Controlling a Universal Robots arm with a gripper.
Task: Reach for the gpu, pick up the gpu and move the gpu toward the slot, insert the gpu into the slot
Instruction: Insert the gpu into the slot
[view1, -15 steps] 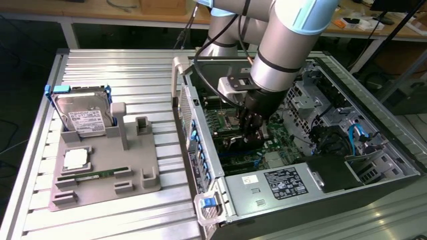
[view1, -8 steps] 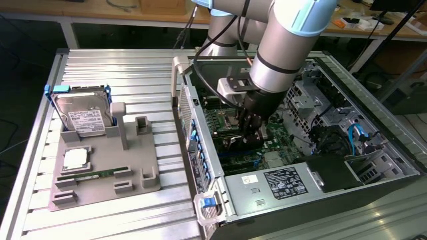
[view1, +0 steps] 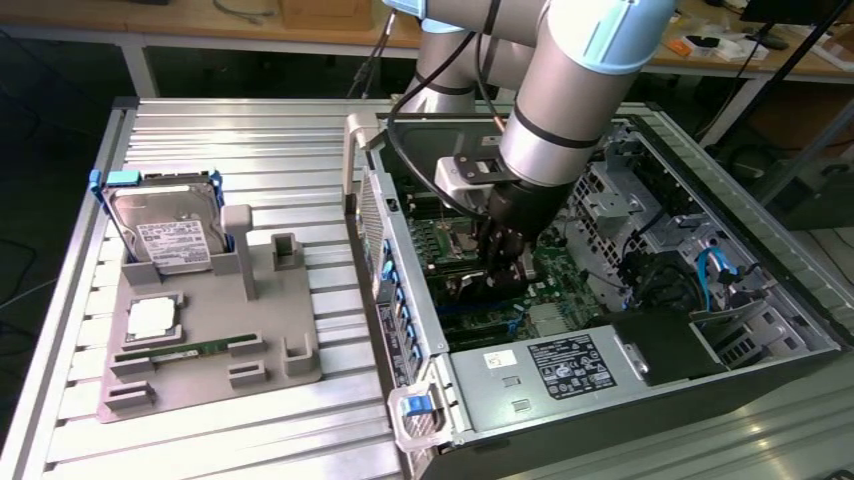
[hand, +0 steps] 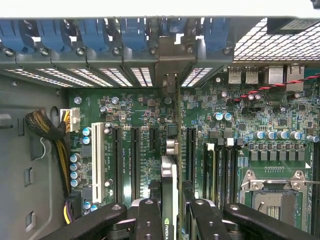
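The arm is reaching down into the open computer case (view1: 627, 330), which is lying on the slatted metal table (view1: 267, 140). The motherboard (hand: 145, 110) is filling the case floor. On the exterior view's left a grey fixture tray (view1: 200, 330) is carrying a silver hard drive (view1: 167, 235) and a small green memory stick (view1: 187, 350), both well apart from the work.

The gripper (hand: 170, 220) is clamping the gpu (hand: 169, 185) edge-on between its two black fingers (hand: 149, 220), so the fingers are grasping the card, not released. In the exterior view the gripper (view1: 505, 270) is hanging low over the board, and the card there is mostly hidden by it.

The gpu is standing upright on its long edge, thin and dark, with a green logo on the top edge near the fingers and its silver metal bracket (hand: 169, 85) reaching to the case's rear wall, between the perforated slot covers. It is running along the line of the slot (hand: 190, 155), a long narrow connector strip lying just beside the card. I cannot tell whether the card's lower edge is touching the slot or hovering above it.

Judgement: the insertion step is in hand. Doing it well is calling for keeping the card vertical, its edge parallel to and centred over the strip, the bracket sliding into the rear gap, and pressing straight down evenly with no twist. Risk is a tilted card jamming or landing on the neighbouring strip (hand: 135, 160).
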